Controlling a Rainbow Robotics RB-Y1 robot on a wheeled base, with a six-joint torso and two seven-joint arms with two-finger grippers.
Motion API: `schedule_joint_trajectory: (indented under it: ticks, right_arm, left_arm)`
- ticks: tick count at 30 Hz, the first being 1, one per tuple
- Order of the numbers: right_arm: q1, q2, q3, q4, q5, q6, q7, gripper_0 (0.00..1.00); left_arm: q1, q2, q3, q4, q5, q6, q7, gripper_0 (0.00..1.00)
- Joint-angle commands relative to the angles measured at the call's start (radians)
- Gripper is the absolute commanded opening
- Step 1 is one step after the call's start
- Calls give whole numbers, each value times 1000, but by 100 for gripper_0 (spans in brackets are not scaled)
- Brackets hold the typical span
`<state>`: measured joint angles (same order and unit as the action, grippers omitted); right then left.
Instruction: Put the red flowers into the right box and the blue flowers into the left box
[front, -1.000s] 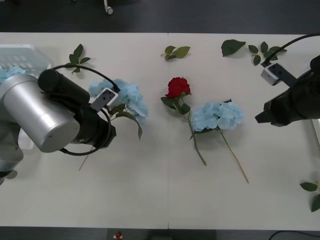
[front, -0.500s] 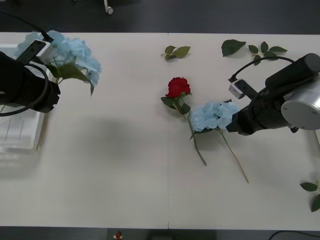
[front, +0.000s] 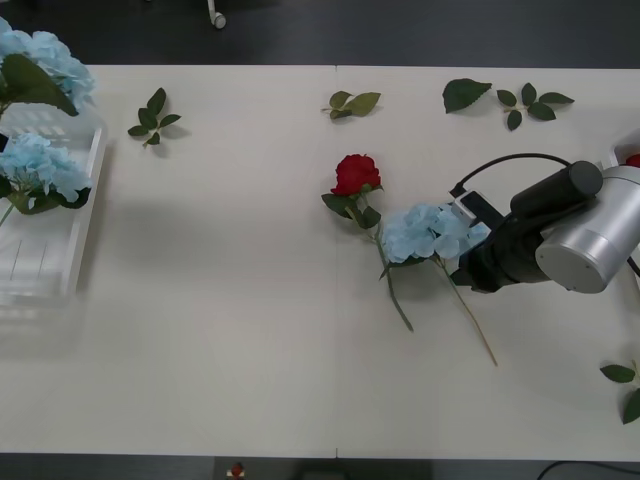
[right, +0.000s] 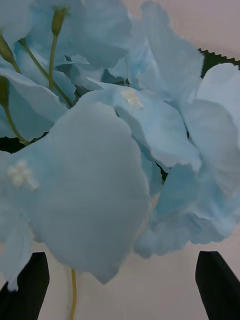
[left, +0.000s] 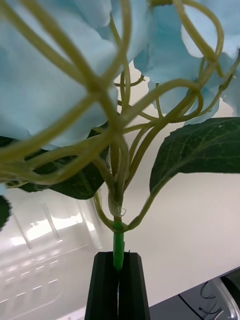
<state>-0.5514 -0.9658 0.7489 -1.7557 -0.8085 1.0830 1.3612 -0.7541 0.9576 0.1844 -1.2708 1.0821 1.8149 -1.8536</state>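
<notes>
My left pincer (left: 118, 285) pinches a blue flower stem (left: 118, 245) above the left box (front: 60, 245) at frame left, my right pincer (right: 120, 285) gapes over the centre-right blue flower (front: 432, 232), risking snagging the touching red flower (front: 356, 174).

Red rose (front: 356, 174) crowds blue flower (front: 432, 231); table (front: 220, 330) bare leftward.

Even bright light; perhaps blurred close-ups

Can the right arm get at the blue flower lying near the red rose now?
Probably yes. The right gripper is already at the blue flower, fingers open, with nothing between. The red rose lies off to one side.
</notes>
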Motion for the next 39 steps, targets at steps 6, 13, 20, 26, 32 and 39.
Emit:
schedule_joint_trajectory:
  ticks: [6, 13, 20, 26, 32, 39]
  right_arm:
    - [-15, 67, 15, 65, 38, -58, 16, 85]
    - [-15, 84, 35, 94, 57, -78, 22, 85]
    - [-13, 88, 43, 99, 52, -78, 29, 75]
    - [-13, 98, 44, 113, 52, -78, 38, 63]
    - [-13, 118, 44, 134, 58, -78, 49, 49]
    - [-13, 118, 44, 137, 55, -81, 55, 16]
  left_arm:
    - [-56, 118, 9, 246, -45, -135, -208, 0]
    - [-54, 118, -82, 352, -93, -325, -245, 0]
    - [-54, 115, -252, 429, -111, -490, -254, 0]
    - [-28, 95, -382, 436, -122, -594, -243, 0]
    - [-7, 55, -401, 438, -185, -621, -227, 0]
    - [9, 49, -401, 438, -186, -640, -236, 54]
